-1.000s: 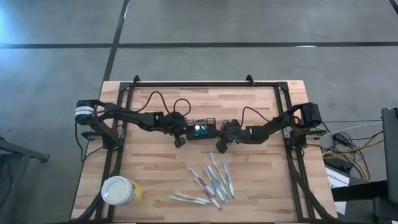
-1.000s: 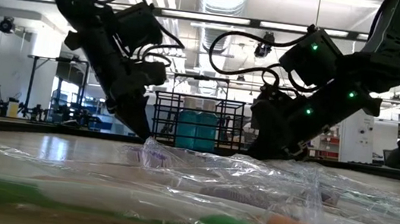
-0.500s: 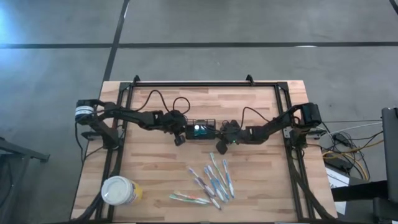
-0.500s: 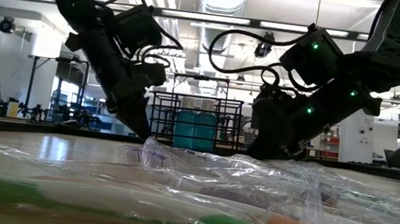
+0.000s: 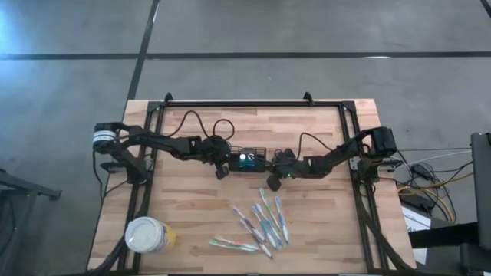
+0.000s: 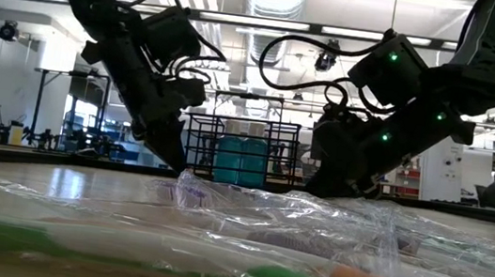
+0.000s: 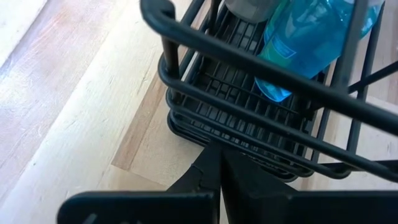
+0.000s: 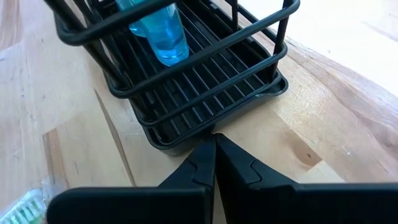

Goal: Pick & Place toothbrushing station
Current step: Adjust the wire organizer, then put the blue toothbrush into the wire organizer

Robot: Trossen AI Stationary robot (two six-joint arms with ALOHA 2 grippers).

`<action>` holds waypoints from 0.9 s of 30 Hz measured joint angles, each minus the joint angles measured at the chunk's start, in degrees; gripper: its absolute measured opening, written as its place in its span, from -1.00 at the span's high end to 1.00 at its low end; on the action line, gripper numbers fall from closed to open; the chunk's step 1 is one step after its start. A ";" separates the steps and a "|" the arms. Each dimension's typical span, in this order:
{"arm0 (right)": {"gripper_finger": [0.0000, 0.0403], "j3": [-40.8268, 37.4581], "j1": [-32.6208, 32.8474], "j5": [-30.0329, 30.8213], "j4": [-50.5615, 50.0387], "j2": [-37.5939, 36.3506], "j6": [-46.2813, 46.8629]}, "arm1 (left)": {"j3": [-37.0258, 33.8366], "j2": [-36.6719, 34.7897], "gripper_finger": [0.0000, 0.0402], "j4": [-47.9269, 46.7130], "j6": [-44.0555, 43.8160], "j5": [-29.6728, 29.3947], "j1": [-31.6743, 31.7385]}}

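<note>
The toothbrushing station (image 5: pixel 247 159), a small black wire caddy, stands on the wooden table's middle with blue bottles (image 6: pixel 243 157) upright inside it. My left gripper (image 5: pixel 223 173) is shut, slanting down at the caddy's left end; in the left wrist view its tips (image 7: pixel 217 152) meet the caddy's bottom. My right gripper (image 5: pixel 269 181) is shut too and slants down at the caddy's right near corner (image 8: pixel 214 140). My left gripper rests its shut fingertips (image 7: pixel 210 163) against the caddy's bottom rim (image 7: pixel 205 138) at its left end, slanting down from the table's left. The caddy stands upright on the table. My right gripper sets its shut fingertips (image 8: pixel 205 155) against the bottom rim (image 8: pixel 186 138) at the caddy's right near corner, slanting down from the right.
Several plastic-wrapped toothbrushes (image 5: pixel 261 225) lie loose on the near half of the table, right of the middle. A yellow cup with a white lid (image 5: pixel 146 234) stands at the near left corner. A black frame (image 5: pixel 253 103) runs along the far edge and both sides.
</note>
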 joint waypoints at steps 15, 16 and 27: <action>0.96 -0.14 0.07 0.88 -4.16 -1.93 1.85 | 0.16 -2.05 0.99 -3.39 -1.37 0.15 -0.66; 0.96 -0.14 0.07 1.19 -4.74 -2.20 1.96 | 0.16 -2.42 0.99 -3.55 -1.48 0.11 -0.77; 0.96 -0.58 0.20 2.38 -13.24 -7.64 1.61 | 0.14 -7.23 0.99 -11.06 0.03 -1.53 -2.35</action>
